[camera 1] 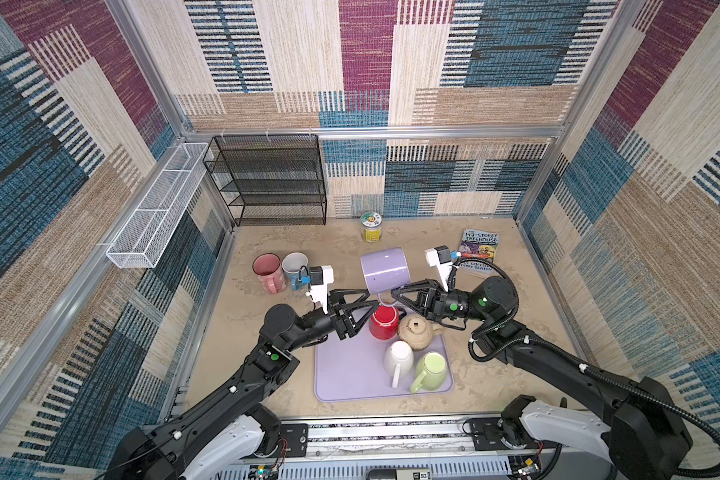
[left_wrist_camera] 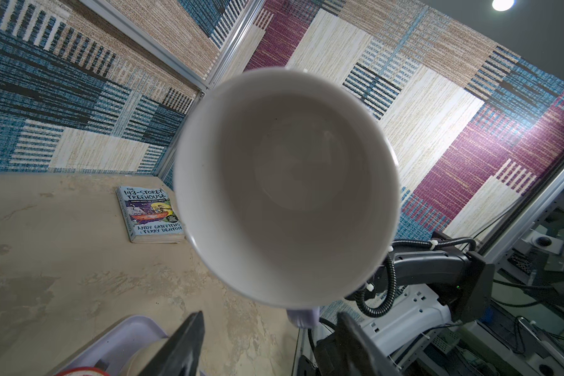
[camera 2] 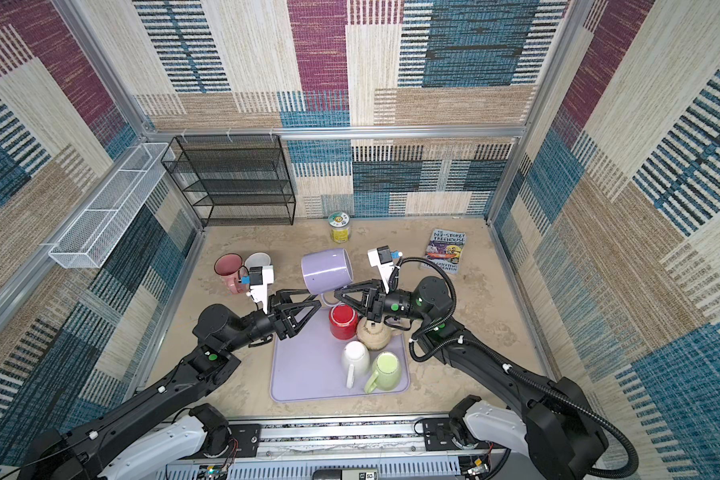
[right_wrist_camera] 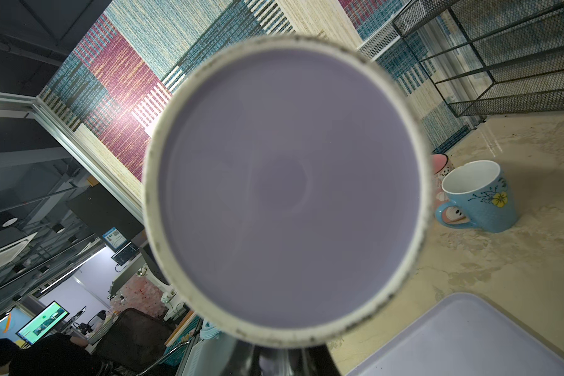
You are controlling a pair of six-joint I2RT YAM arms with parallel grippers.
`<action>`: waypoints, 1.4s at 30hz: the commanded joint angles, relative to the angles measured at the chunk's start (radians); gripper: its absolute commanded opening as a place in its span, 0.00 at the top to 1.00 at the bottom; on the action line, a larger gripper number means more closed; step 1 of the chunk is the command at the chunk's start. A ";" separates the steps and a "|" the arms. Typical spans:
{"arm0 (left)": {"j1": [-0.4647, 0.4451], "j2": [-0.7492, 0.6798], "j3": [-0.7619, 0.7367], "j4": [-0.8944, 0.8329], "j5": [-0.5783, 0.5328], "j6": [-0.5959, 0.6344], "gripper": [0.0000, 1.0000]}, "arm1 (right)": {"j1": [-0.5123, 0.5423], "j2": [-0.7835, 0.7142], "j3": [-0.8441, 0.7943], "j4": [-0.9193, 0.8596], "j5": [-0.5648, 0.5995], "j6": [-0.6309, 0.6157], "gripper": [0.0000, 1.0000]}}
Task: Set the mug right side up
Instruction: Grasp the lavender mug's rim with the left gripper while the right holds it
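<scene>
Closest to my wrist cameras was the lavender mug (left_wrist_camera: 287,188), which I held in the air on its side over the far edge of the lavender tray (camera 1: 337,374), near the middle of the tabletop (camera 1: 495,374). Its open mouth faced my left arm and its base (right_wrist_camera: 287,188) faced my right. My right gripper (camera 1: 395,296) was clamped on the mug's handle (camera 1: 385,299), which hung beneath the body. My left gripper (camera 1: 373,300) had its jaws apart and held nothing; its fingers (left_wrist_camera: 189,341) stood on either side of the handle stub without touching it.

I judged the turn to be about half done, since the mug was neither inverted nor upright. The next move seemed to call for my left jaws to pinch the handle or rim so my right could let go. Then the wrist would roll the mouth upward, and the mug would go down on bare tabletop, clear of the red mug (camera 1: 384,322) and teapot (camera 1: 417,330) just below.
</scene>
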 commanded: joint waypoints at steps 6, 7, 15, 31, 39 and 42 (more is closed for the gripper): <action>-0.003 0.091 0.040 0.174 0.003 -0.047 0.43 | 0.000 0.017 0.019 0.122 -0.044 0.021 1.00; -0.004 0.100 0.042 0.187 0.004 -0.050 0.44 | 0.000 0.019 0.019 0.124 -0.047 0.023 1.00; -0.008 0.121 0.052 0.209 -0.003 -0.049 0.55 | 0.000 0.047 0.020 0.145 -0.062 0.028 1.00; -0.013 0.189 0.084 0.272 -0.003 -0.076 0.65 | 0.000 0.081 0.010 0.165 -0.067 0.014 1.00; -0.014 0.200 0.089 0.260 -0.020 -0.079 0.77 | 0.000 0.085 -0.005 0.177 -0.066 0.016 1.00; -0.014 0.203 0.085 0.259 -0.028 -0.082 0.86 | 0.000 0.085 -0.010 0.180 -0.066 0.018 1.00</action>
